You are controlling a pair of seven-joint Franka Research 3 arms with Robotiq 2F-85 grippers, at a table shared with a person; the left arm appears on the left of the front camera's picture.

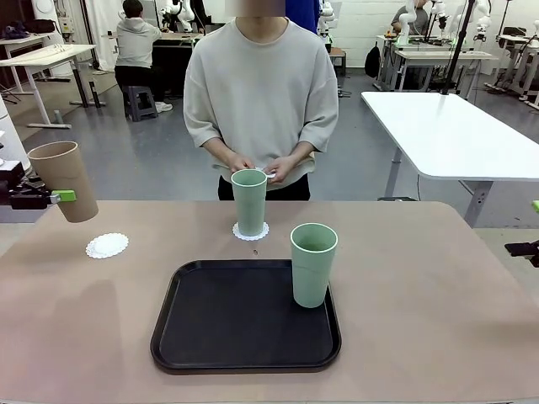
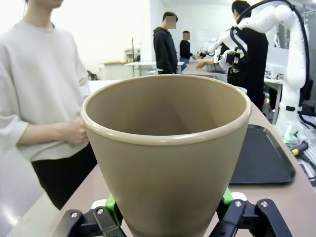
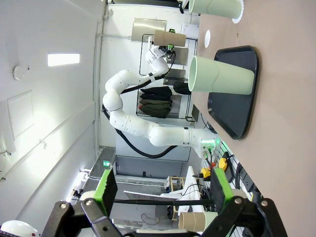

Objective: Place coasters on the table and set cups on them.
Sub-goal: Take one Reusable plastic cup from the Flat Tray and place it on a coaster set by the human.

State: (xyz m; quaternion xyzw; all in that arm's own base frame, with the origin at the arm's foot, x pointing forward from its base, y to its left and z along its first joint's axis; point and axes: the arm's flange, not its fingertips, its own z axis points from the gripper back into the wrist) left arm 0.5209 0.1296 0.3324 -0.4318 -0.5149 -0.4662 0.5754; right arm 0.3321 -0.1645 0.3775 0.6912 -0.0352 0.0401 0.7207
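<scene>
Front view: left gripper [image 1: 59, 196] clenched on brown cup [image 1: 64, 179], low on wall, tilted, above table [image 1: 438, 295] near bare coaster [image 1: 107, 245]. Right gripper [image 3: 163, 183] released, empty. Cup likely light, stiff, smooth, tapered: may slip; grasp mid-wall, moderate squeeze.

white jointed left arm [image 3: 133, 123], black right pincer [image 3: 163, 183] with green pads [image 3: 106, 185].

Cut off at front view's left edge: most of left gripper [image 1: 61, 196] clasping brown cup [image 1: 64, 179]. At right edge: most of right gripper [image 1: 530, 227]. Largely hidden under far mint cup [image 1: 249, 202]: a coaster [image 1: 251, 234]. Too small to identify: white item [image 1: 269, 173] in person's hands [image 1: 281, 169].
</scene>
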